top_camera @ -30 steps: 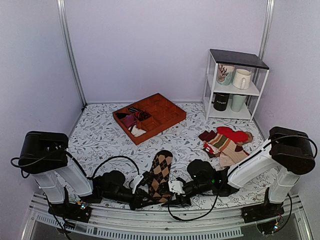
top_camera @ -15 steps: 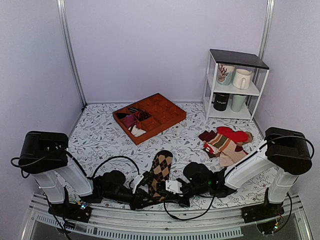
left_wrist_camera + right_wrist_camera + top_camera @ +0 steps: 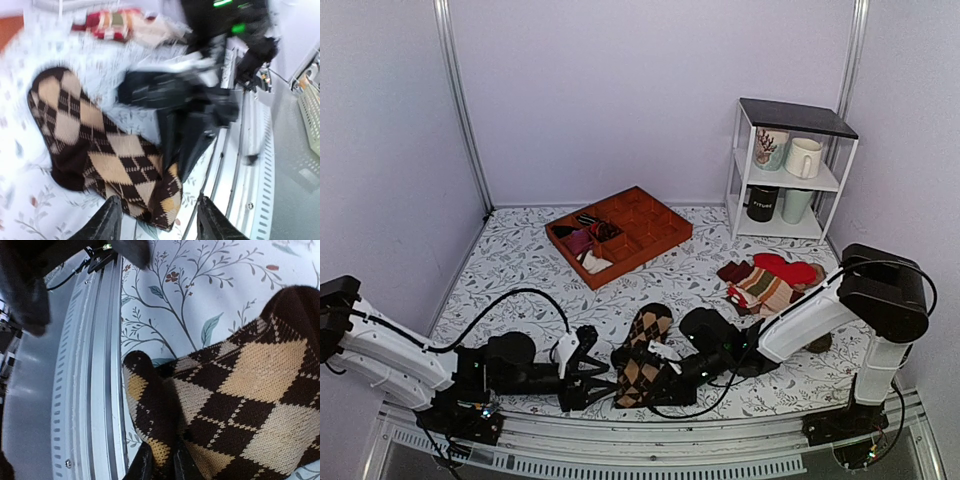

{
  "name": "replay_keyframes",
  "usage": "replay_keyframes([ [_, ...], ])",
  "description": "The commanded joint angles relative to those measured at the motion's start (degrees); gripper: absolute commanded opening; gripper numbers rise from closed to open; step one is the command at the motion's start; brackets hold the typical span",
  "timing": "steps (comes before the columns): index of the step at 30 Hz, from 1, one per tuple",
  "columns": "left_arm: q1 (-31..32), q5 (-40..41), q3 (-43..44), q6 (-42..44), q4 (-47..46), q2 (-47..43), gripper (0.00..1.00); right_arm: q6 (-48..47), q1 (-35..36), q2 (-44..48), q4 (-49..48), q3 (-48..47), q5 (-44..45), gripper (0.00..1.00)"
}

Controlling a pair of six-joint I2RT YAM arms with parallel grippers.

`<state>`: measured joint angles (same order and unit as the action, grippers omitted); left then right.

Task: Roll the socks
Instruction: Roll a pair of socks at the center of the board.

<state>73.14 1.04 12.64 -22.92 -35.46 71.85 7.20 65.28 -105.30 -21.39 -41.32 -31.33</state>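
The socks (image 3: 642,350) are dark brown with tan argyle diamonds, lying as one long flattened strip on the floral table (image 3: 520,270), the near end bunched just beside the metal rail (image 3: 620,440) at the table's front edge. The right gripper (image 3: 159,465) is clenched on that near end. The left gripper (image 3: 157,225) stands released, its fingers spread just short of the fabric. Bare table lies between the socks and the orange tray (image 3: 620,232); a pile of other socks (image 3: 770,285) sits to the right.

Soft, even light fills the overhead view, shadows faint. My left wrist picture is smeared by motion blur; my right wrist one shows the socks (image 3: 240,390) crisp, its upper-left corner dark, unfocused.
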Motion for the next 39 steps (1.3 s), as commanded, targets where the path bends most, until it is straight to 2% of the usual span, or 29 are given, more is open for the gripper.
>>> replay_keyframes([
  [1,3.00,6.75,-3.72,13.48,-3.08,-3.93,0.51,13.89,-2.53,-5.42,1.25,-0.33,-9.72,0.14],
  [5,3.19,2.65,-4.36,16.59,-7.76,-0.46,0.49,19.14,-3.06,-8.59,-1.19,-0.33,-11.70,0.14],
  [10,3.50,-0.25,-1.95,16.87,-9.99,9.10,0.49,22.89,-4.07,-10.19,-2.17,-0.44,-12.60,0.14],
  [25,4.23,-5.05,4.41,18.95,-10.68,19.71,0.47,23.83,-5.33,-10.02,-0.95,-0.15,-13.40,0.14],
  [31,4.29,-4.35,5.69,17.43,-9.10,23.27,0.35,23.91,-5.33,-10.34,-0.98,-0.11,-13.40,0.14],
  [39,4.20,-3.28,3.87,14.06,-9.76,22.91,0.00,23.76,-5.42,-10.63,-1.02,-0.34,-14.20,0.15],
])
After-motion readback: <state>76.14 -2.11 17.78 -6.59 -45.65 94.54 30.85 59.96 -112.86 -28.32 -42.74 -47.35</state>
